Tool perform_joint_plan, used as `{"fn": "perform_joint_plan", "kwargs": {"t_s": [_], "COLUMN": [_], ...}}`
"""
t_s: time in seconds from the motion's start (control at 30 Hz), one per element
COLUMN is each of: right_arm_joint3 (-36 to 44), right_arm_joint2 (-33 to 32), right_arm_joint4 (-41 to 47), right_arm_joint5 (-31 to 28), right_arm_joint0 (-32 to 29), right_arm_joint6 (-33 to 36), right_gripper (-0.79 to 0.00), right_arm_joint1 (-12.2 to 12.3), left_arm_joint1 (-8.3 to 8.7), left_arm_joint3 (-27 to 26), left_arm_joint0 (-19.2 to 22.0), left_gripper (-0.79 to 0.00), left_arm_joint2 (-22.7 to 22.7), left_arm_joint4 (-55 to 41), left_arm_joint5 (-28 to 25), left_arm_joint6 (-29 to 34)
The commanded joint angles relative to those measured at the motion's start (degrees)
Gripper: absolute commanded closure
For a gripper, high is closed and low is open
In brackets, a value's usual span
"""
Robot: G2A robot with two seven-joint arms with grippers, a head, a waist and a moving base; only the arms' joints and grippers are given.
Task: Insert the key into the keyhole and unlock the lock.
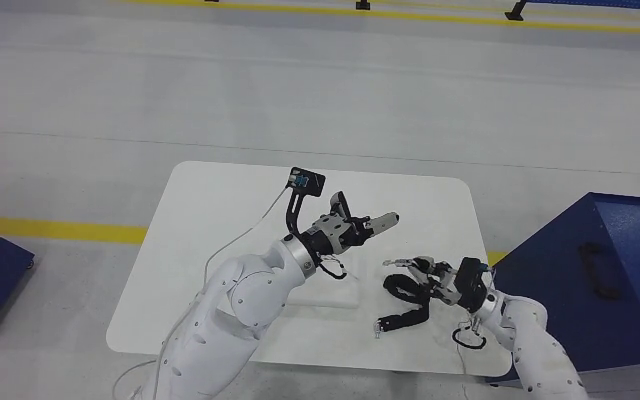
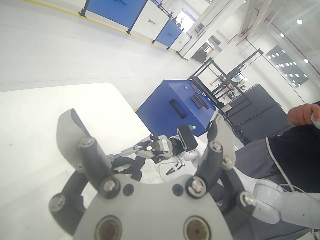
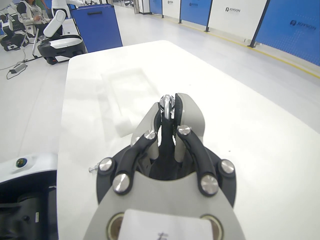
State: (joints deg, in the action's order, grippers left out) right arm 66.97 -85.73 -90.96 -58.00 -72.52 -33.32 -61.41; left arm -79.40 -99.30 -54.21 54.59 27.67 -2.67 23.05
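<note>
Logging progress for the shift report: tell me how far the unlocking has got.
Done: the right gripper is shut on a shiny metal piece with a black strap. In hand: the left gripper hangs open and empty. Left: the inserting and unlocking, seemingly not begun.

The table (image 1: 200, 250) is white, the strap (image 1: 405, 292) black, the metal loop (image 3: 167, 102) silver, the cabinet (image 1: 600, 240) blue.

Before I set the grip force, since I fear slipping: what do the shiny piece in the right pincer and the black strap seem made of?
The shiny piece, gripped in the right pincer: probably polished or chromed metal; it mirrors the lights in bright spots. The strap: seemingly woven fabric or similar soft stuff, matte; it lies limp in curls, without gleam.
</note>
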Motion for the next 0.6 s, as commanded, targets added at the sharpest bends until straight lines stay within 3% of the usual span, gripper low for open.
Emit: {"fn": "perform_joint_plan", "kwargs": {"t_s": [0.0,0.33,0.37,0.4,0.43,0.57], "right_arm_joint3": [-3.1,-14.7,-15.6,-16.1,-16.8,-16.3], "right_arm_joint2": [1.2,9.8,10.5,11.2,11.8,14.2], "right_arm_joint4": [-0.4,5.4,6.0,6.5,7.5,12.3], "right_arm_joint5": [0.0,0.0,0.0,0.0,0.0,0.0], "right_arm_joint0": [0.9,6.1,7.0,7.8,8.3,10.1], "right_arm_joint6": [0.6,4.4,5.8,6.7,7.1,6.2], "right_gripper": [0.0,0.0,-0.04,-0.474,-0.785,-0.785], "right_arm_joint1": [0.0,0.8,0.9,1.0,1.0,1.4], "left_arm_joint1": [0.0,0.0,0.0,0.0,0.0,0.0], "left_arm_joint3": [0.0,0.0,0.0,0.0,0.0,0.0], "left_arm_joint0": [0.0,0.0,0.0,0.0,0.0,0.0], "left_gripper": [-0.785,-0.785,-0.785,-0.785,-0.785,-0.785], "left_arm_joint2": [0.0,0.0,0.0,0.0,0.0,0.0], "left_arm_joint4": [0.0,0.0,0.0,0.0,0.0,0.0], "left_arm_joint5": [0.0,0.0,0.0,0.0,0.0,0.0], "left_arm_joint6": [0.0,0.0,0.0,0.0,0.0,0.0]}}
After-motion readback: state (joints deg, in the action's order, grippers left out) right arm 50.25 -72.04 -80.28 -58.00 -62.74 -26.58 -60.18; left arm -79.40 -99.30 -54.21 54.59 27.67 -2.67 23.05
